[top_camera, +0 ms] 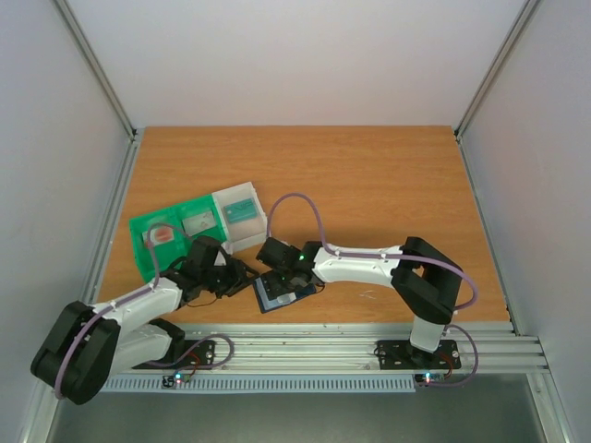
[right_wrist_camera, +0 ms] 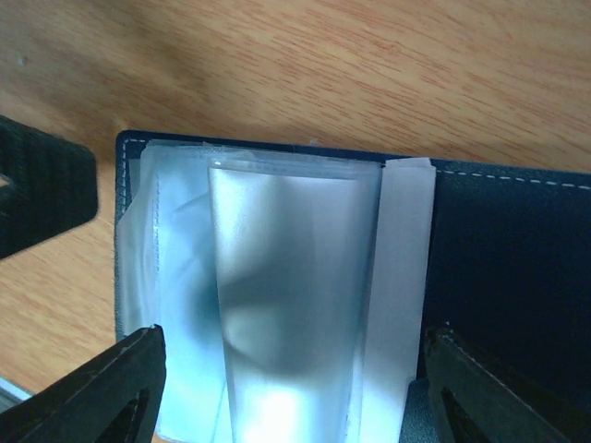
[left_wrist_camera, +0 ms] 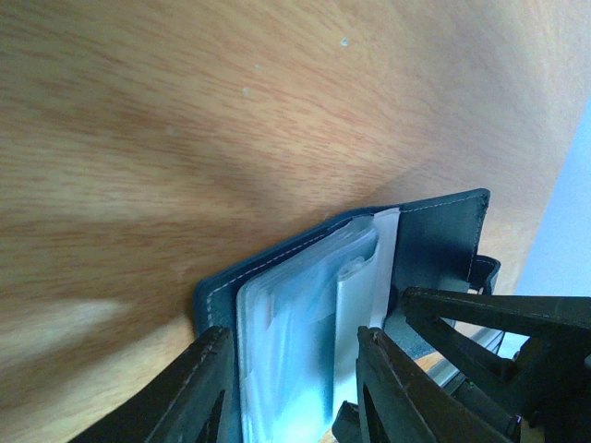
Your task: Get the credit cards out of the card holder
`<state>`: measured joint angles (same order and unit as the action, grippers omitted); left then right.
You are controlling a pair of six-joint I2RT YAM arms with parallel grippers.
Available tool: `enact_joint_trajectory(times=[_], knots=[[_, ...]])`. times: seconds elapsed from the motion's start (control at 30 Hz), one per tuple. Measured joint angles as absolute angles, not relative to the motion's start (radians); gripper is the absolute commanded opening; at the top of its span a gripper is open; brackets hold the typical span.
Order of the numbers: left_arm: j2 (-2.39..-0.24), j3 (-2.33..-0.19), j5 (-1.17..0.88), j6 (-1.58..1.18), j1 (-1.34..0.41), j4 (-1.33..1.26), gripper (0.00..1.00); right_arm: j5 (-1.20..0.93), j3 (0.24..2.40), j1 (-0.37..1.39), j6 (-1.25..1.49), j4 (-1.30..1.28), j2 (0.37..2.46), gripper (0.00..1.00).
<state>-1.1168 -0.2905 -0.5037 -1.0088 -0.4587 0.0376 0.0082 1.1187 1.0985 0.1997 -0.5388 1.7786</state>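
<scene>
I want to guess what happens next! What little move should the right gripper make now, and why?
Probably lower the right gripper and close gently on the top clear sleeve. Its jaws stand open on either side of that sleeve in the open card holder, so it is already lined up. Whether a card is left inside, I cannot tell.

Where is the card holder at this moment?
In the top view the card holder lies open near the front edge of the table, roughly mid-width, just in front of the white bin, under the open right gripper.
</scene>
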Motion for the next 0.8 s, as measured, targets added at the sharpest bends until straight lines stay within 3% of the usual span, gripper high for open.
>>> enact_joint_trajectory(times=[0.6,0.8], knots=[[-1.031,-0.290,-0.485,-0.986,-0.402,0.178,0.39,0.088,1.248,1.144,0.199,-0.623,1.899,0.84],[-1.031,-0.290,-0.485,-0.983,-0.402,0.184,0.39,0.134,1.269,1.153,0.200,-0.661,1.919,0.72]])
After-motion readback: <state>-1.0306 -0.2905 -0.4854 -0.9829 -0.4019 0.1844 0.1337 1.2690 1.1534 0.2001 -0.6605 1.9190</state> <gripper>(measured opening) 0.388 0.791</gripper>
